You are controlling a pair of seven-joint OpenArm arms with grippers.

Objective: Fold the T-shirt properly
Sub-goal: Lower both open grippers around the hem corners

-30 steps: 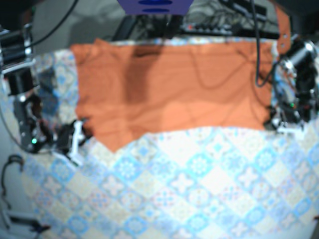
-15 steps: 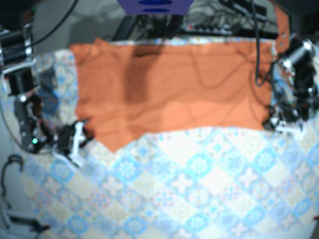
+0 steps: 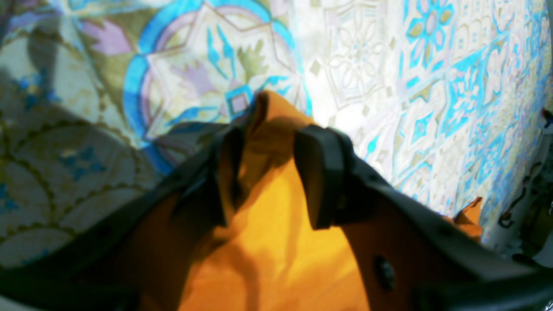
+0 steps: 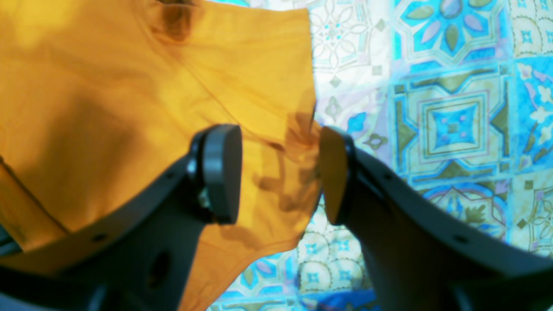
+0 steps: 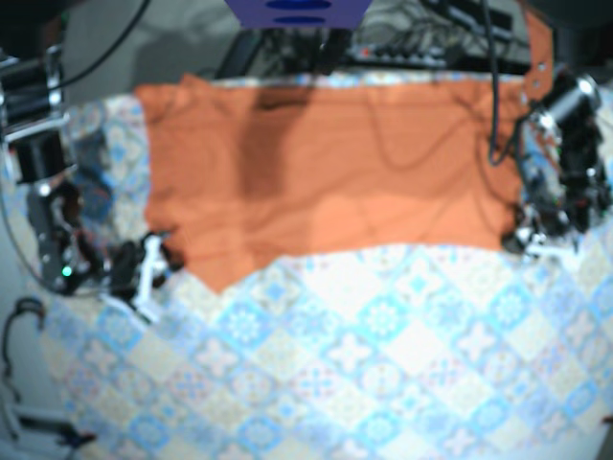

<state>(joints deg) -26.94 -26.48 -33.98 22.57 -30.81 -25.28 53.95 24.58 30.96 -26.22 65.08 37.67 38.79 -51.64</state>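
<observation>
The left gripper (image 3: 268, 172) is edging inward along the near hem compared with a second ago, while the right gripper (image 4: 276, 172) is staying put at the opposite corner, and the T-shirt (image 5: 326, 182) itself is barely shifting. It is lying spread flat across the far half of the table, one sleeve corner pointing down toward the near side. On the left wrist view a bunched ridge of orange cloth is filling the gap between the jaws and peaking above the patterned tablecloth (image 5: 383, 364); I'm not reading that as a pinch yet, as the jaws are still part open. On the right wrist view the jaws are standing spread, straddling the shirt's edge with the thin fabric lying slack between the pads, nothing squeezed. So neither corner looks to be secured and each is waiting for its grasp before any fold can begin. The cloth is looking soft, light and faintly creased, draping easily over the glossy tile-printed cover
</observation>
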